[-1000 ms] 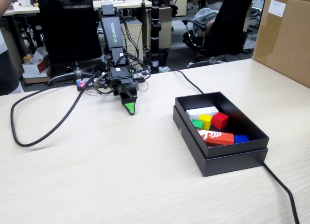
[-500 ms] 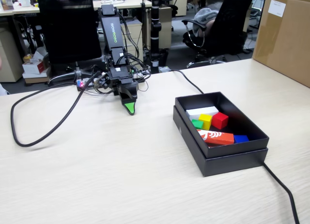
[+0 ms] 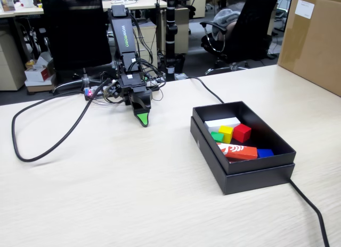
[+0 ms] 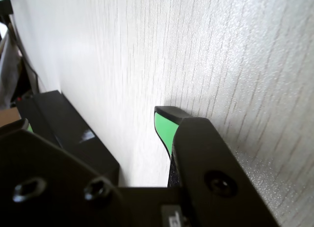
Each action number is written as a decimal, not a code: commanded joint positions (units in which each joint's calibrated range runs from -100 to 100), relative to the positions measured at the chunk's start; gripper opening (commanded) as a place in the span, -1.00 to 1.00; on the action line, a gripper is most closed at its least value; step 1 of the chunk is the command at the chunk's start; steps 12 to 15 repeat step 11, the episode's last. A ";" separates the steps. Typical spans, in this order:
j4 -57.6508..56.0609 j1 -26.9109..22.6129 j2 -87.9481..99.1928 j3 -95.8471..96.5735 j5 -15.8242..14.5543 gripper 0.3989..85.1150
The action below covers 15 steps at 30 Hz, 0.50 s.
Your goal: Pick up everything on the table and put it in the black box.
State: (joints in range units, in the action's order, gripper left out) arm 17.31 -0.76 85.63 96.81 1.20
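The hand (image 3: pixel 141 119) rests low at the arm's base, its green-faced tip pointing down at the desk (image 3: pixel 106 193). In the fixed view only one tapered tip shows. The wrist view shows one green-lined jaw against the wood grain, with the other jaw visible at the left. The jaws are apart. Nothing is visible in the hand.

The hand is well apart from the black box (image 3: pixel 242 175), which sits to its right in the fixed view. A thick black cable (image 3: pixel 53 143) loops across the desk on the left, and a second cable runs from behind the box toward the lower right.

Task status, judged from the layout: all three cubes lie inside the box. The green cube (image 3: pixel 216 136), the yellow cube (image 3: pixel 226 133) and the red cube (image 3: pixel 242 132) sit in a close row near the middle. No loose cube remains on the visible desk surface. The task appears complete, with the arm folded at its base.

Appearance of the cubes: small, plain, single-coloured, equal in size, far smaller than the box. A flat white block (image 3: pixel 222 122) lies behind them. A long red-and-white printed box (image 3: pixel 236 151) and a blue piece (image 3: pixel 265 152) lie in front.
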 commanded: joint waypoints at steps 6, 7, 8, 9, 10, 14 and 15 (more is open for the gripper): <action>-0.07 0.05 -1.12 -0.07 0.10 0.14; -0.07 0.05 -1.12 -0.07 0.10 0.14; -0.07 0.05 -1.12 -0.07 0.10 0.14; 0.02 0.05 -1.24 -0.07 0.10 0.14; -0.07 0.05 -1.24 -0.07 0.10 0.14; -0.07 0.05 -1.12 -0.07 0.10 0.14; -0.07 0.05 -1.12 -0.07 0.10 0.14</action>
